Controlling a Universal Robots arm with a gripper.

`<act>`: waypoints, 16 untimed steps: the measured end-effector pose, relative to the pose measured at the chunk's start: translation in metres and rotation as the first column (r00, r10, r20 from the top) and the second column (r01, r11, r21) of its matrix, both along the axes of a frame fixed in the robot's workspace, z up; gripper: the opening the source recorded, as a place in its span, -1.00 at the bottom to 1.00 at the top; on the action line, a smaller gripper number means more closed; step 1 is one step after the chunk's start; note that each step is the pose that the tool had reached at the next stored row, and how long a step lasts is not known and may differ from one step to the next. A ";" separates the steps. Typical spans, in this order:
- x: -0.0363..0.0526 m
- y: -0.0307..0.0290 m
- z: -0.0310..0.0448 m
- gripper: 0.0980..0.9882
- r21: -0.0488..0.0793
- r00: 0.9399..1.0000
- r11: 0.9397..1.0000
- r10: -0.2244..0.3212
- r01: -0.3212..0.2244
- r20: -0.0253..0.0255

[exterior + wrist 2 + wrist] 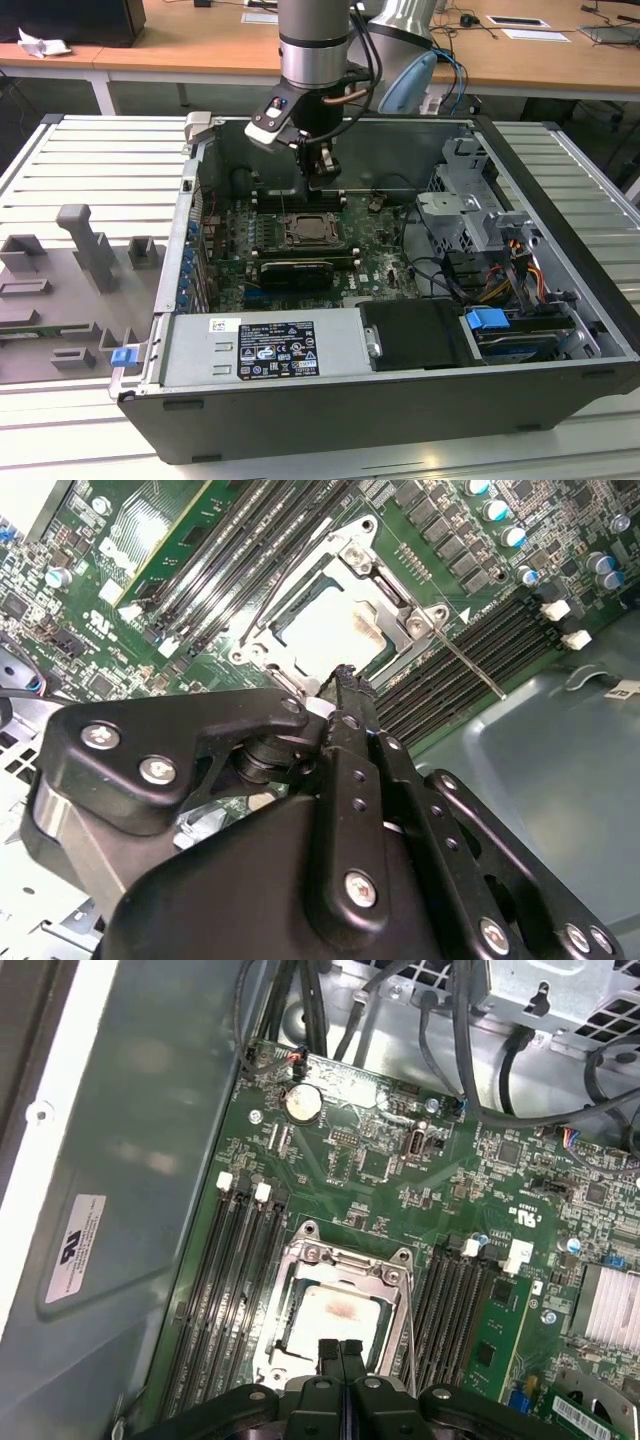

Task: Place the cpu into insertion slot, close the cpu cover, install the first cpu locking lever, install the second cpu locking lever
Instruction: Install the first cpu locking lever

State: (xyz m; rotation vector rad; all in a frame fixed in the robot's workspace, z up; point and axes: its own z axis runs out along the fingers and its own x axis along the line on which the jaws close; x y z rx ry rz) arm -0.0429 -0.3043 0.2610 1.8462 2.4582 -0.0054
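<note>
Inside the open computer case, the insertion slot (308, 232) sits in the green board. The cpu (335, 1315) (330, 630) lies in it with its pale metal face up. The silver cpu cover (290, 1305) (395, 615) lies flat around the chip. A thin wire lever (410, 1310) runs along one side of the socket, and another lever (470, 665) sticks out across the memory slots. My gripper (320, 180) (341, 1352) (345, 680) hovers just above the socket's edge, its fingers shut together with nothing between them.
Long black memory slots (235, 1260) flank the socket on both sides. A black card (295, 270) lies just in front of it, and a power supply (265, 350) runs along the near wall. The drive cage and cables (470, 220) fill the exterior view's right. Grey fixtures (85, 250) stand on the table outside.
</note>
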 end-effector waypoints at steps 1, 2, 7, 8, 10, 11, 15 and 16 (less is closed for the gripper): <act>0.0000 0.0000 0.0000 -0.98 0.000 1.000 1.000 0.004 -0.004 0.000; 0.0000 0.0000 0.0000 -0.98 0.000 1.000 1.000 0.007 -0.007 0.000; 0.0000 0.0000 0.0000 -0.98 0.000 1.000 1.000 0.023 -0.023 0.000; 0.0000 0.0000 0.0000 -0.98 0.000 1.000 1.000 0.025 -0.025 0.000; 0.0000 0.0000 0.0000 -0.98 0.000 0.999 0.999 0.032 -0.032 0.000; 0.0000 0.0000 0.0000 -0.98 0.000 0.999 0.999 0.037 -0.037 0.000; 0.0000 0.0000 0.0000 -0.98 0.000 0.999 0.999 0.053 -0.053 0.000; 0.0000 0.0000 0.0000 -0.98 0.000 0.998 0.998 0.055 -0.055 0.000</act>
